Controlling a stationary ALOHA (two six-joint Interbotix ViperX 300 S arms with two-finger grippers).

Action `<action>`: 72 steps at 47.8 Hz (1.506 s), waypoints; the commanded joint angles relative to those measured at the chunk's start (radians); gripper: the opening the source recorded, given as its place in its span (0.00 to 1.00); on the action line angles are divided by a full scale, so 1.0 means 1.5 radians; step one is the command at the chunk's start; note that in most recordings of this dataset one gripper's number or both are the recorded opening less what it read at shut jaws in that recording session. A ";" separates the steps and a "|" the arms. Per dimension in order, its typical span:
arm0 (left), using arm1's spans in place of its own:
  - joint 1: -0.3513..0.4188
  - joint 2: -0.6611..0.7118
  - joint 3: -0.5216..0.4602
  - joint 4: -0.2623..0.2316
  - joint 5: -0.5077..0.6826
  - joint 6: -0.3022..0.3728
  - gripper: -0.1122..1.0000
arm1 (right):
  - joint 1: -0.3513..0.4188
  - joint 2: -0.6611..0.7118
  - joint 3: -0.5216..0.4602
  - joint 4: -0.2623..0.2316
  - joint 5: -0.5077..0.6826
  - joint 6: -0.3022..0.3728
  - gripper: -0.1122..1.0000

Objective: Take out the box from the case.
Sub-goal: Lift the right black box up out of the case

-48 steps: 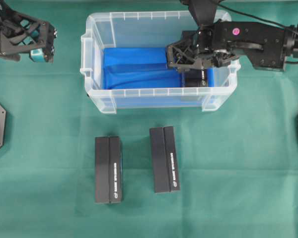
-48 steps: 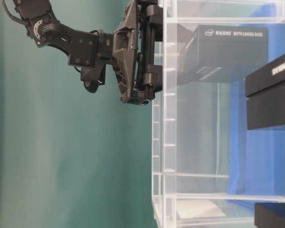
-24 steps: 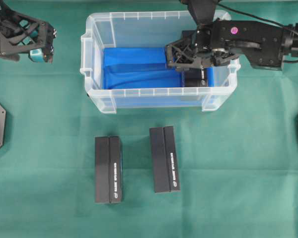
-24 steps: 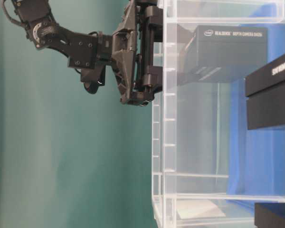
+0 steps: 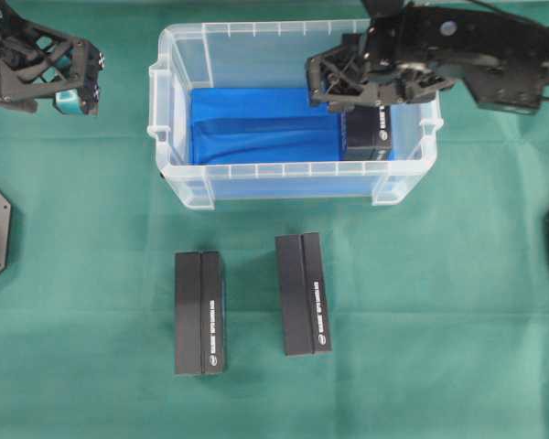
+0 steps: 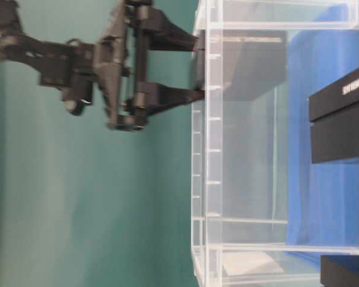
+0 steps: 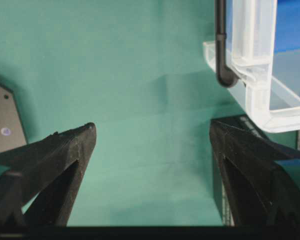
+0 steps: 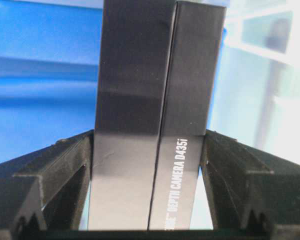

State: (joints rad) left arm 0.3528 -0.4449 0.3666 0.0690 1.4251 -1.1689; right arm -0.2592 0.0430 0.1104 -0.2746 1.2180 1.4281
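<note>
I have my right gripper [image 8: 149,190] pinching the black box [image 8: 155,115], one finger pressed on each long side, and the box hangs below me inside the case [image 5: 178,174], over its right end and above the blue lining [image 5: 256,128]. I judge the lift as begun but not finished: from the table-level view the box [image 6: 254,66] sits behind the clear wall, near the rim but not yet past it, so raising it clear and carrying it out to the cloth is left. Two more boxes [image 5: 199,313] [image 5: 303,294] already lie outside, in front of the case and well apart from my grip. My left gripper [image 7: 150,150] is spread wide over bare green cloth [image 7: 130,75], holding nothing, beside the case's left corner. The right wrist view alone shows my fingers touching both faces of the box and its printed lettering; the overhead view hides that contact under my arm, yet it shows both boxes on the cloth.
</note>
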 commanded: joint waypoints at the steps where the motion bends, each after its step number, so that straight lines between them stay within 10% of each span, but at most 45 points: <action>1: -0.002 -0.007 -0.007 0.002 -0.002 -0.001 0.96 | 0.010 -0.039 -0.034 -0.004 0.031 0.000 0.70; 37: -0.004 -0.007 -0.008 0.003 -0.014 -0.001 0.96 | 0.027 -0.064 -0.195 -0.024 0.210 -0.038 0.70; 72: -0.004 -0.007 -0.007 0.003 -0.016 -0.001 0.96 | 0.033 -0.063 -0.208 -0.025 0.219 -0.038 0.70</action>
State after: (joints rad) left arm 0.3497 -0.4433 0.3666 0.0706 1.4036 -1.1689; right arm -0.2148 -0.0169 -0.1718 -0.3053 1.5463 1.3729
